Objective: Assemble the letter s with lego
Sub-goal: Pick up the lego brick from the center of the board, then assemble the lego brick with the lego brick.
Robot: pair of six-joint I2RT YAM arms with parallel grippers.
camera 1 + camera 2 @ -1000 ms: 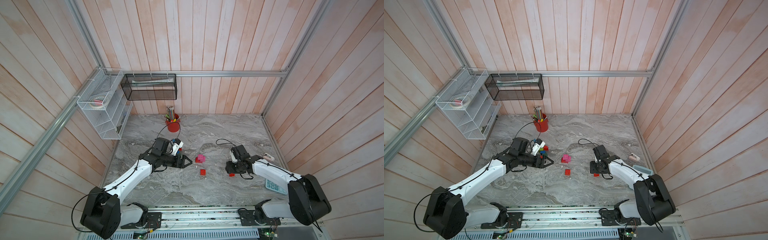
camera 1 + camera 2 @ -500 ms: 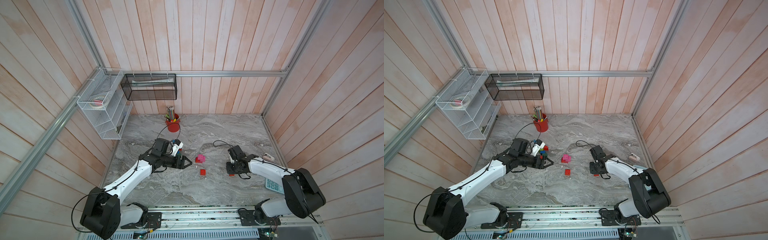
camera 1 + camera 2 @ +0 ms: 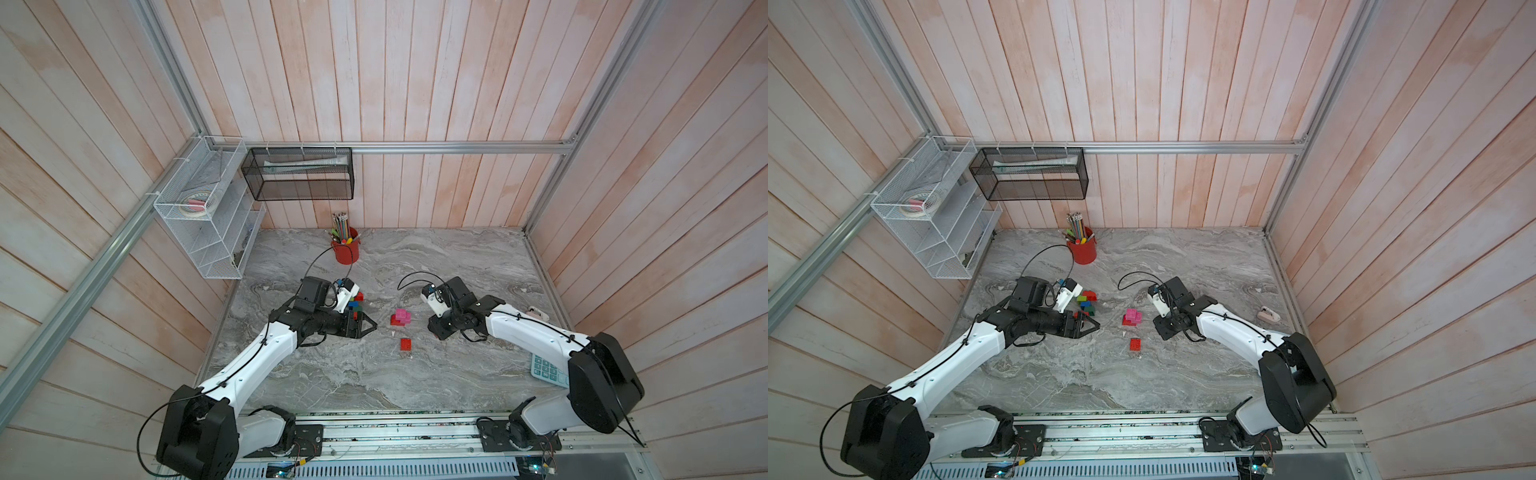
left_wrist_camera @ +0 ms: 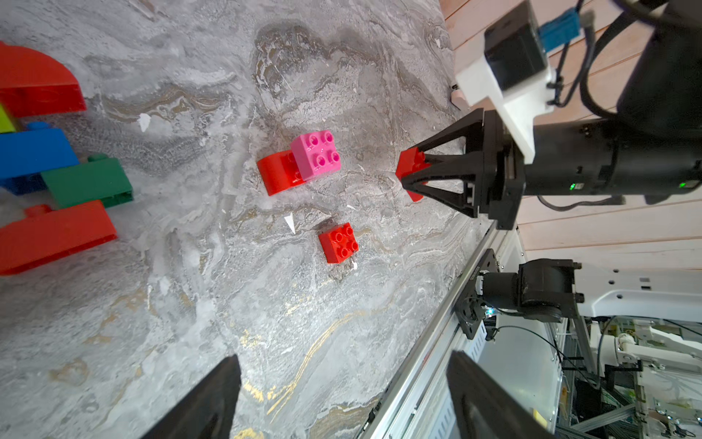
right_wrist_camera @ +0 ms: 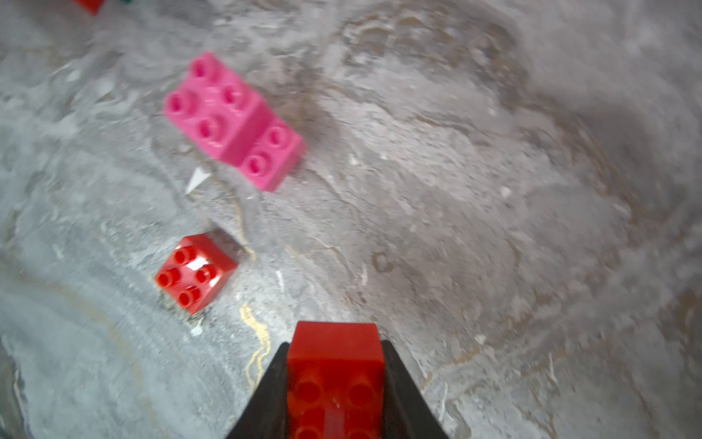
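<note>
My right gripper [image 5: 334,384] is shut on a red lego brick [image 5: 334,365], held just above the marble; in the left wrist view that gripper [image 4: 408,176] sits right of the pink bricks. Two stepped pink bricks [image 3: 402,316] [image 3: 1133,316] [image 5: 231,121] rest on a curved red piece [image 4: 277,176]. A loose red square brick [image 3: 406,344] [image 4: 339,242] [image 5: 195,272] lies nearer the front. Blue [image 4: 34,152], dark green [image 4: 89,182] and red [image 4: 53,235] bricks are heaped beside my left gripper [image 3: 370,326] [image 4: 342,403], which is open and holds nothing.
A red pencil cup [image 3: 345,249] stands at the back. A calculator [image 3: 548,370] lies by the right arm and a small pale object [image 3: 1268,314] near the right wall. A white wire rack [image 3: 203,216] and a black mesh basket [image 3: 299,174] hang on the walls.
My right gripper has shut on the red brick and carried it left, toward the pink bricks. The left arm has stayed where it was.
</note>
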